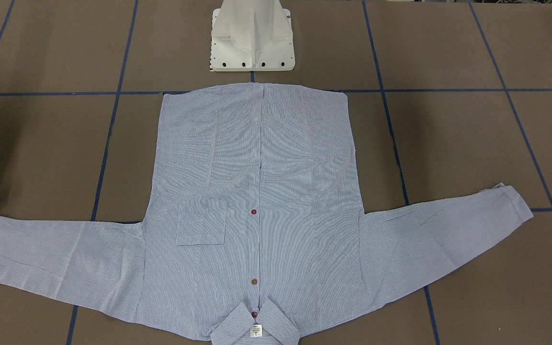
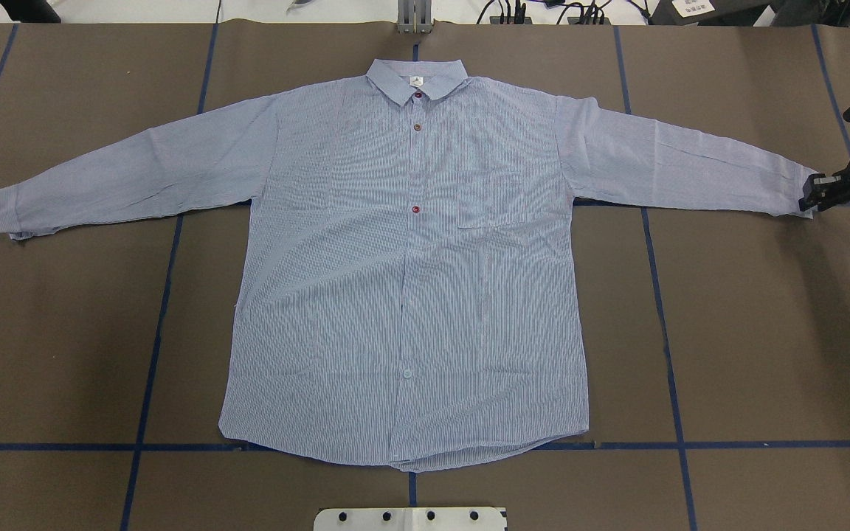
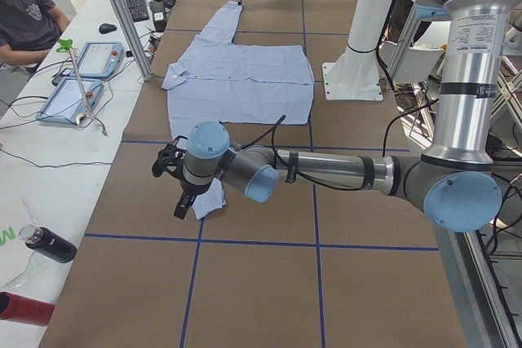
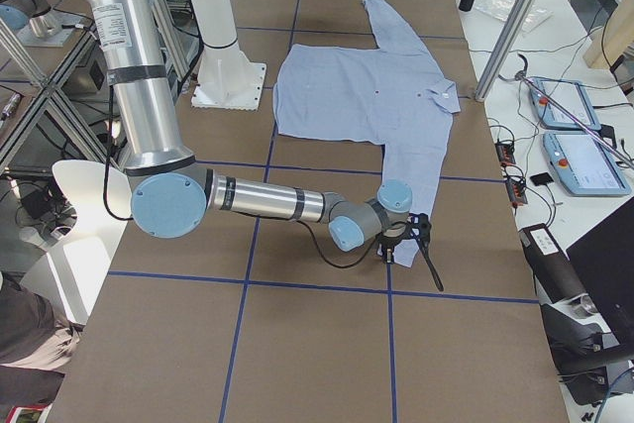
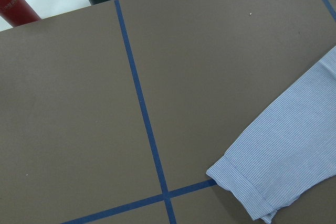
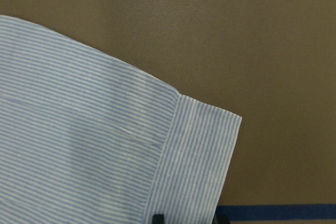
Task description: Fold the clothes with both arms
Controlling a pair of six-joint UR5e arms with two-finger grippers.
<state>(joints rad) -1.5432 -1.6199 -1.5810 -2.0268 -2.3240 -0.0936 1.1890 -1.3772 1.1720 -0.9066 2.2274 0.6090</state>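
Blue-and-white finely striped shirt [image 2: 410,295] lies flat, buttoned, sleeves spread on the brown papered desk [image 2: 764,332]. Right end effector [image 2: 811,196] meets one cuff, left end effector [image 3: 178,193] is beside the other. Whether either is open or closed cannot be told.

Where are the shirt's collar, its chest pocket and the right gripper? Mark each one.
collar [image 2: 392,76], overhead exterior view, on one flap.
chest pocket [image 2: 495,199], overhead exterior view, middle of the pocket.
right gripper [image 2: 809,193], overhead exterior view, midway between its fingertips.
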